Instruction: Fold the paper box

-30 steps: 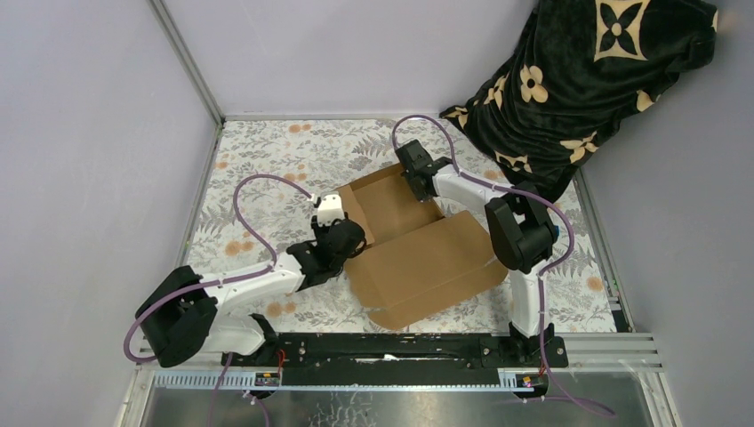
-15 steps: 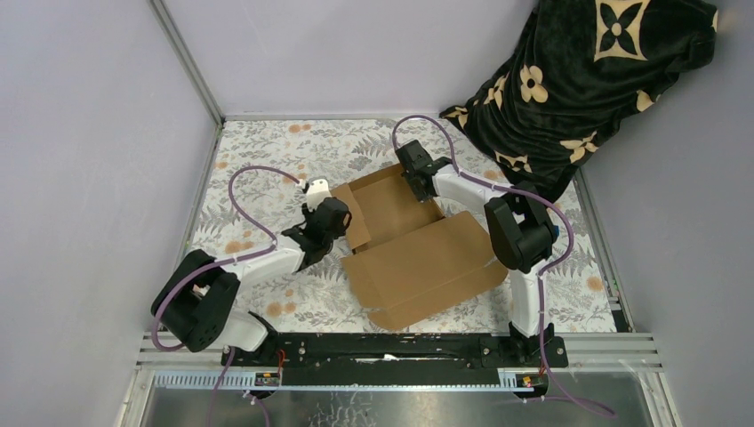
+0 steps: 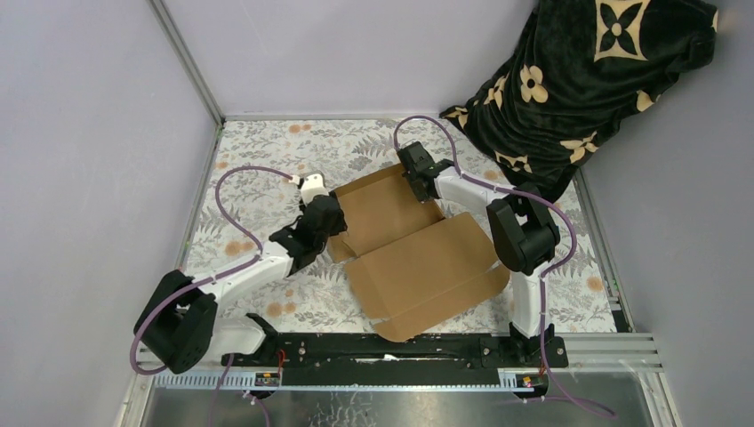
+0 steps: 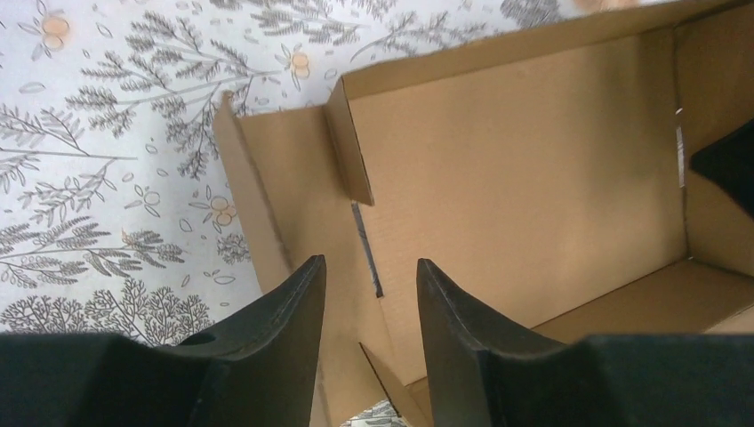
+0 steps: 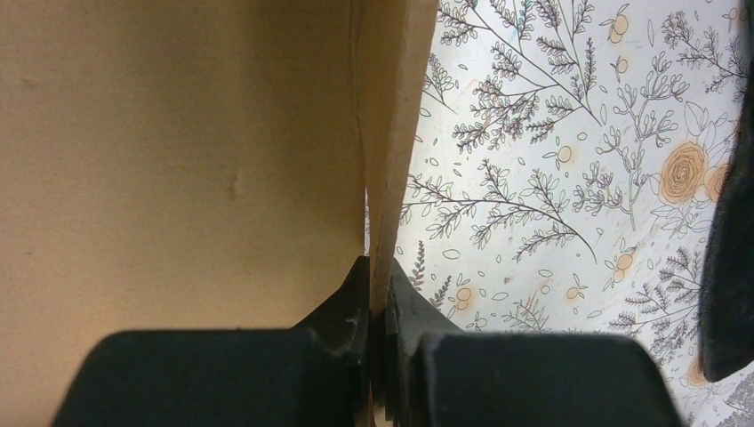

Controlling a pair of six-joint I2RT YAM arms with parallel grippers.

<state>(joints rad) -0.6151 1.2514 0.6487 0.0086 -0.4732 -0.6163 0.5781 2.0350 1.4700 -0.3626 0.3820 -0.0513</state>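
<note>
Cloth [image 3: 258,160], pale with printed leaves, spread over the whole table. Heaped in the far right corner, dark blanket [image 3: 578,80] with cream flowers.

Mid-table, a little right of centre, the paper box [image 3: 427,267]: brown corrugated cardboard, half formed, far tray section with walls partly raised, broad lid panel lying flat toward the near edge. Slid slightly nearer and rightward over the last second, near corner now closer to the table's front.

At the tray's far right, right gripper [image 5: 377,276] clenched on the edge of an upright wall, same as a second ago.

On the left, left gripper [image 4: 369,271] hanging over the box's left edge. Fingers [image 4: 284,311] spread, nothing caught between them, only the view down onto a short side flap [image 4: 348,142] and the slit [image 4: 366,249] beside it. Probably clear of the cardboard, though hard to judge from above.

Reads as a let-go and reposition. Left wall not yet standing, side flap leaning inward. Next, most likely, a fresh approach to raise that wall, with the tray pinned from the far side.
</note>
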